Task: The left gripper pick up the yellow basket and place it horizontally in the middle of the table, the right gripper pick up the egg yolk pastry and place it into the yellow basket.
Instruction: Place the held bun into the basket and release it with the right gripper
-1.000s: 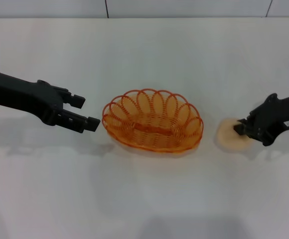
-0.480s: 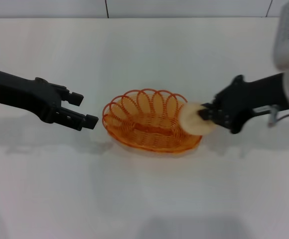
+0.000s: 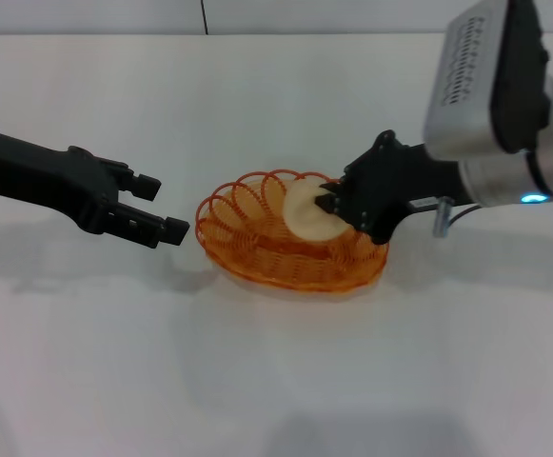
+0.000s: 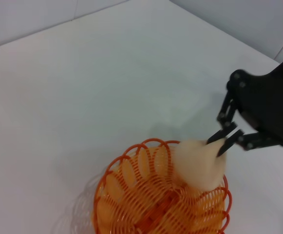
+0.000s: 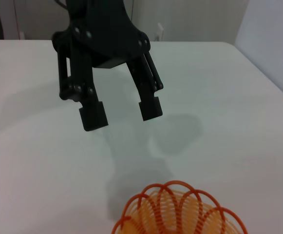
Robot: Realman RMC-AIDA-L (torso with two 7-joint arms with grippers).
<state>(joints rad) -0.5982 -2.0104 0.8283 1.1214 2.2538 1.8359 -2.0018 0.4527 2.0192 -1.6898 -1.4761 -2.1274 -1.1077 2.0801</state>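
One egg yolk pastry (image 3: 309, 212) in right gripper (image 3: 330, 203).

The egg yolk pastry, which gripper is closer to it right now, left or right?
Right. The right gripper is shut on the egg yolk pastry above the yellow basket; the left gripper hangs open off the basket's left end.

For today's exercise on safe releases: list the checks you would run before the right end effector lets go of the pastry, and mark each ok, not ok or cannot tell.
1. Right end effector grips the pastry: ok, shut on its edge.
2. Pastry is over the basket: ok, above its right half.
3. Pastry is low enough to drop gently: cannot tell.
4. Basket lies flat on the table, long side across: ok.
5. Left end effector is clear of the basket: ok, open, apart from the left rim.
6. Basket holds nothing else: ok.
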